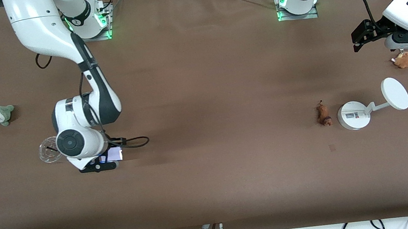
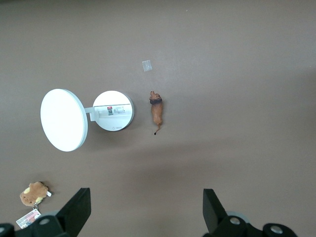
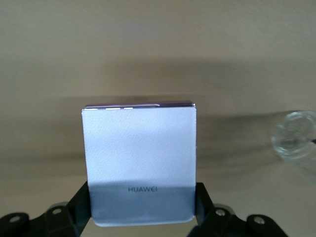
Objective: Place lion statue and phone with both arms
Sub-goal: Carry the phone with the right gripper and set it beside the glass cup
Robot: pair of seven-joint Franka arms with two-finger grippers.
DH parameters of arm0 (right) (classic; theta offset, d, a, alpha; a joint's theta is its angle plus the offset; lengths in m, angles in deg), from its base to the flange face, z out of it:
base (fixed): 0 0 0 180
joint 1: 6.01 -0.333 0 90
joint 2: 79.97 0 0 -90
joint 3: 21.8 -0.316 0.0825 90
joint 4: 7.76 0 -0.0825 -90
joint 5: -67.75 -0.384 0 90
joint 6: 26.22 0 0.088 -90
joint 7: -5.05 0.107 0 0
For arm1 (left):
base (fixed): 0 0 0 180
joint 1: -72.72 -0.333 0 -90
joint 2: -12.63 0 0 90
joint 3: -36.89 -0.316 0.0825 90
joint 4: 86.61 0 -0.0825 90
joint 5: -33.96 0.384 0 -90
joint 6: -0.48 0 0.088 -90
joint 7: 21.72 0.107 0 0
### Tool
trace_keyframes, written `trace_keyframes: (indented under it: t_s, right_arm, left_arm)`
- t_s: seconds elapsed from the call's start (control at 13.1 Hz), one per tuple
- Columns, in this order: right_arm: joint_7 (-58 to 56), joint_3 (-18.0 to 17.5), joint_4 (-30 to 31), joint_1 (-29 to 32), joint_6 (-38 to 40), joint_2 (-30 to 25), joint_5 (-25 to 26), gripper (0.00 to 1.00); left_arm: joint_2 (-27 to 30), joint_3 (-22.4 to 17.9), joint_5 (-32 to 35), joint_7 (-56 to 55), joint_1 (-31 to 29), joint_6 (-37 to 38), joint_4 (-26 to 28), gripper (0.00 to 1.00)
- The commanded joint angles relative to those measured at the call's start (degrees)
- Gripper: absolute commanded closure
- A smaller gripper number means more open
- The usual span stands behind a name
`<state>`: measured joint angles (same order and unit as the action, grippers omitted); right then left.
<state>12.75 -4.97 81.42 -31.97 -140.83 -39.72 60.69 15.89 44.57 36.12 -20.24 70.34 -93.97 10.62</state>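
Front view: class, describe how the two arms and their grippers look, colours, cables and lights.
Both arms are glossy white with black joint bands. Green lights glow at their bases. A black cable loops by the right gripper; another hangs near the black left gripper. The fingers are black wedges.

Phone (image 1: 115, 154) under right end effector (image 1: 102, 161)

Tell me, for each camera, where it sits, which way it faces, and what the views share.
Front view: high across the table, facing both bases; both arms show, the right gripper shut on the phone, the left gripper up near the tan plush toy.
Left wrist view: on the left wrist, facing down; open jaws frame the lion statue and white stand.
Right wrist view: on the right wrist, facing the phone in its jaws, a clear glass dish nearby.
Shared: front and left wrist views both show the lion statue, stand and plush toy.
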Motion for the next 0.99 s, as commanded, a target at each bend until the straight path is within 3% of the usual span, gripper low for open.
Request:
trace_keyframes:
  t_s: [0.0, 0.69, 0.77, 0.84, 0.92]
  right_arm:
    - [-3.0, 0.0, 3.4, 1.0, -1.9, -1.0, -0.4, 0.61]
    - [-8.4, 0.0, 5.9, 2.8, -7.2, 0.9, -0.4, 0.61]
    - [-8.5, 0.0, 6.0, 3.0, -7.2, 0.9, -0.4, 0.55]
    - [-8.5, 0.0, 5.8, 3.0, -6.9, 0.8, -0.4, 0.17]
    - [-8.5, 0.0, 5.2, 3.0, -6.4, 0.5, -0.3, 0.00]
  left_arm:
    - [0.8, -0.1, 0.8, 1.0, 0.3, -0.2, 0.8, 0.00]
    - [0.8, -0.1, 0.8, 0.8, 0.3, -0.1, 0.8, 0.00]
    - [0.8, 0.0, 0.8, 0.8, 0.3, 0.0, 0.8, 0.00]
    - [0.8, -0.1, 0.8, 0.8, 0.3, 0.0, 0.8, 0.00]
    - [0.8, 0.0, 0.8, 0.8, 0.3, 0.2, 0.8, 0.00]
